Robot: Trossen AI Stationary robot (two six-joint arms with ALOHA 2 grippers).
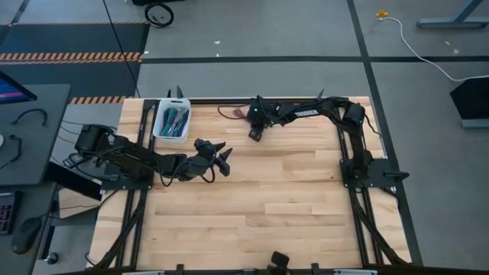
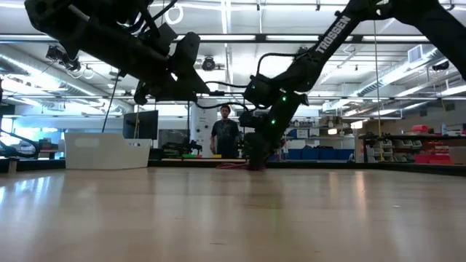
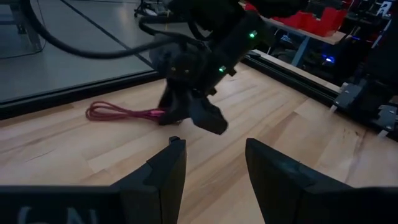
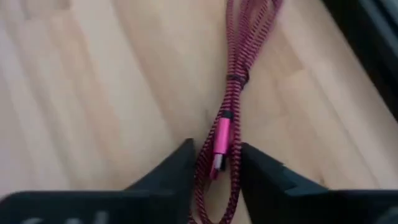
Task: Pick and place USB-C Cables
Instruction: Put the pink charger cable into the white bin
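Observation:
A maroon braided USB-C cable bundle lies flat on the wooden table by its far edge, with a pink connector on it. My right gripper is down on the bundle's end and closing on it; the left wrist view shows it there too. A white bin at the far left holds several green, teal and purple cable bundles. My left gripper hovers open over the table, nearer than the bin and left of centre, with nothing between its fingers. My right gripper is closing on the maroon bundle's connector end between its two fingers, several strands at once. It comes from above, slanting down, with the fingers along the bundle's length. The bundle lies on the table, and its looped far end is slack on the wood.
A black rail runs along the table's far edge just behind the cable. The table's middle and near half are bare wood. A person stands in the room beyond the table. A white cord lies on the floor.

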